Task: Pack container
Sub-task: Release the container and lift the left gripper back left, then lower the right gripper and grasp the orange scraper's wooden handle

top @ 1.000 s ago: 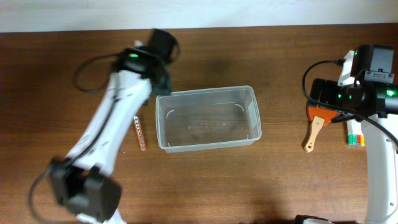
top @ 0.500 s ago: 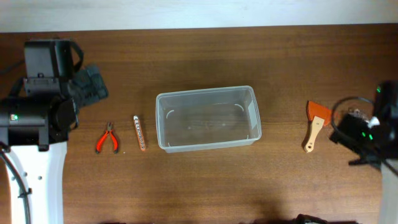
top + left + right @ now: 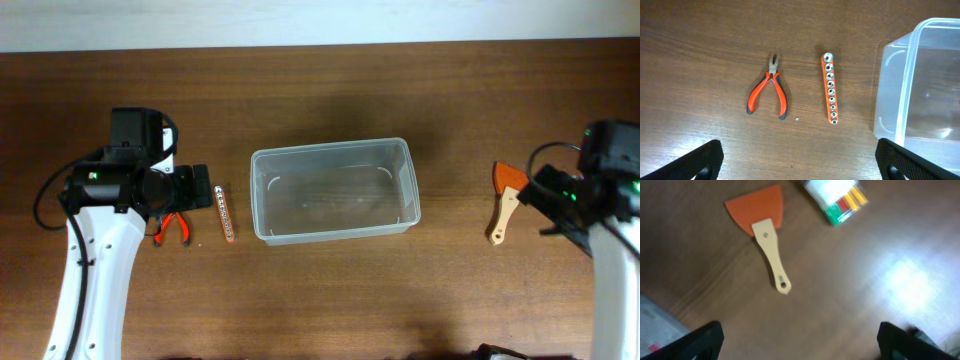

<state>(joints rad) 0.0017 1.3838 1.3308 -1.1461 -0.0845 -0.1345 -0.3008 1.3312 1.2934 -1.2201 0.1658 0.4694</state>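
Dark wood surface [image 3: 330, 300], clear tub [image 3: 330, 146] sat in the middle.
Left fingers [image 3: 702, 162] were spread pretty wide over pliers [image 3: 773, 77] and a socket strip [image 3: 830, 87] just left of the tub; right fingers [image 3: 700, 340] also apart, above a scraper [image 3: 771, 250] well off to its right.

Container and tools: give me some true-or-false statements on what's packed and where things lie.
The container holds no tools. True.
The red pliers lie inside the container. False: they lie on the table, left of the socket rail.
The orange socket rail lies between pliers and container. True.
The right fingers grip the scraper. False: the scraper lies free on the table; the fingers stand open.
The left fingers stand open, holding nothing. True.
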